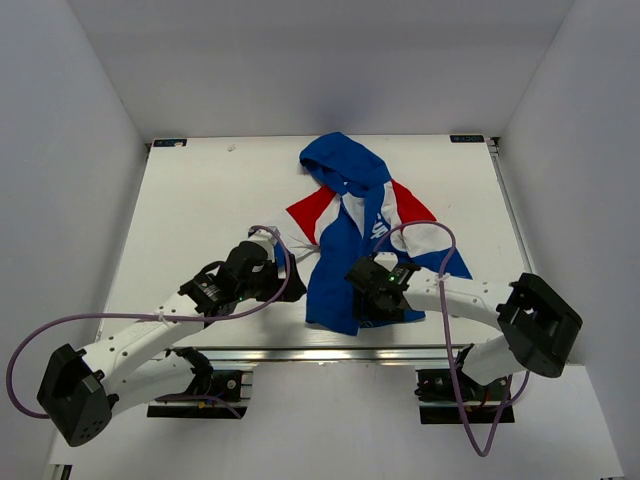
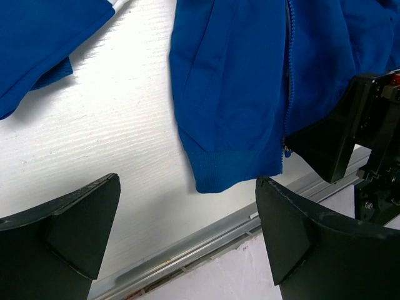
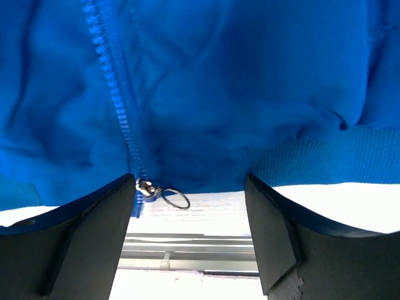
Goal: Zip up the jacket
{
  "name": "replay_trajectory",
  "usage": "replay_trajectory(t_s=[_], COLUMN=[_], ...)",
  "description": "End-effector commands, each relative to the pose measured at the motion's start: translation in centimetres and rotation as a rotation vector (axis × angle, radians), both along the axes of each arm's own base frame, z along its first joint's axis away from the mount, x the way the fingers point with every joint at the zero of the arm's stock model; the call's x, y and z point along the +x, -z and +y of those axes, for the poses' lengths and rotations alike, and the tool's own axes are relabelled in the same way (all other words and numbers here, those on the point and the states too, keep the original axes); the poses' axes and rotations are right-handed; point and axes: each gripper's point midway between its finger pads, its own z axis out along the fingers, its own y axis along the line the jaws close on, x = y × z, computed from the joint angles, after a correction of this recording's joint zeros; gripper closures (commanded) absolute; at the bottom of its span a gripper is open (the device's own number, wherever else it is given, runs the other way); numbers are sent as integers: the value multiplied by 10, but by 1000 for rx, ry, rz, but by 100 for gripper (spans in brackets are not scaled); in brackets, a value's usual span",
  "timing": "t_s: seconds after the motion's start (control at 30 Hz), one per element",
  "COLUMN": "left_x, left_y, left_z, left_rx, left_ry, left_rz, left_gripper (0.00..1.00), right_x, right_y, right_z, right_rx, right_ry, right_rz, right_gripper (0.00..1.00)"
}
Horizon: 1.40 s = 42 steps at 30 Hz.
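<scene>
The jacket (image 1: 345,235) lies flat on the white table (image 1: 200,200), blue hood at the far end, red and white panels at the shoulders, hem toward me. My right gripper (image 1: 375,303) sits over the hem, open, jaws wide apart. In the right wrist view the blue zipper teeth (image 3: 115,87) run down to a silver slider (image 3: 145,187) with a thin ring pull (image 3: 176,198), just inside the left finger of my right gripper (image 3: 190,178). My left gripper (image 1: 285,265) is open beside the jacket's left edge; the hem corner (image 2: 231,169) lies just beyond my left gripper (image 2: 187,181).
A metal rail (image 3: 187,256) runs along the table's near edge (image 2: 206,237), just in front of the hem. White walls close in the table on three sides. Purple cables (image 1: 440,300) loop over both arms. The right gripper's black body (image 2: 350,137) shows at the right of the left wrist view.
</scene>
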Motion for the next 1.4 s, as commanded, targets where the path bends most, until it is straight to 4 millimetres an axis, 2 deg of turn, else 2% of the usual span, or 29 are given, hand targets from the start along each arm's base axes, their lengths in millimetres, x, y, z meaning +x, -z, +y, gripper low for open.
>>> replay_trajectory(t_s=[0.0,0.33,0.63,0.8,1.13,1.2,1.27,1.37], left_x=[1,-8,-9,-12,-12,-12,-12,-11], left_y=[-10,-15,-11,-15,-13,-12,-12,-14], left_z=[-3,-17,-13,-19,-15,-14,-13,-13], left_rx=[-35,-86,-68,-97,-84,-81,-76,-77], left_ry=[8,109,103,143,129,124,116,112], left_rz=[-26,-33,-22,-39,-34,-33,-33,-36], left_gripper=[2,2,2,2,2,2,2,2], right_x=[7,5,2,4,0,-1,-1,-1], right_y=[-8,-20,-3,1,13,15,16,13], right_z=[-1,-4,-2,0,-4,-7,-10,-12], right_rx=[-27,27,-31,-42,-89,-106,-113,-109], right_ry=[43,74,52,45,37,38,39,33], right_rz=[-29,-61,-5,-2,34,45,45,36], right_gripper=[24,24,25,28,34,42,67,75])
